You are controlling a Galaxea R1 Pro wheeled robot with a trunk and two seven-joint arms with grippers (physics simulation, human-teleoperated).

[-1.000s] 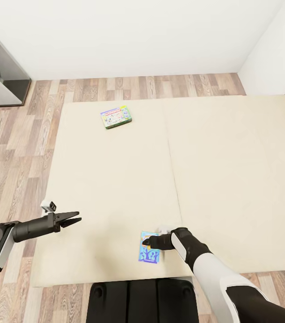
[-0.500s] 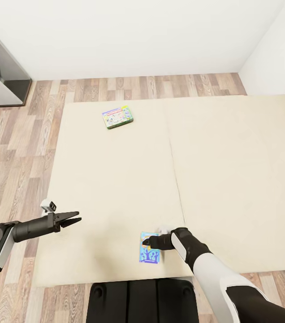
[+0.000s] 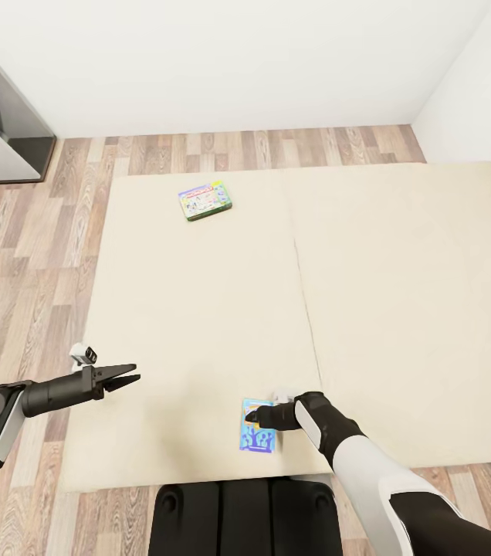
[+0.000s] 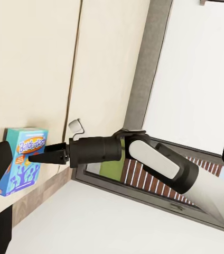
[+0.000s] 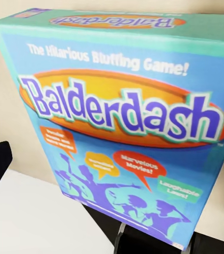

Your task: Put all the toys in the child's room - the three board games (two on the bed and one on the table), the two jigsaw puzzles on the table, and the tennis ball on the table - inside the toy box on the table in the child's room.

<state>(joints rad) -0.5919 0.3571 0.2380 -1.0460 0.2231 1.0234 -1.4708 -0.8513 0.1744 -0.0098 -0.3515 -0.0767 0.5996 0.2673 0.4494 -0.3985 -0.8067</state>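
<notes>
Printed on flat blue game box (image 5: 125, 121): "Balderdash", "The Hilarious Bluffing Game!". Held above cream mattress (image 3: 400, 309) in right gripper (image 3: 252, 418); finger spacing unclear. Left gripper (image 3: 130, 377) fingers apart, empty.

Three cameras covering one bed

The head camera is looking steeply down from high above the bed (image 3: 199, 309), taking in both arms. The left wrist camera is facing across the mattress toward the right tool (image 4: 48, 157), catching the blue game box (image 4: 22, 159) from some way off. The right wrist camera is sitting very close over that same box (image 5: 128, 121).
</notes>
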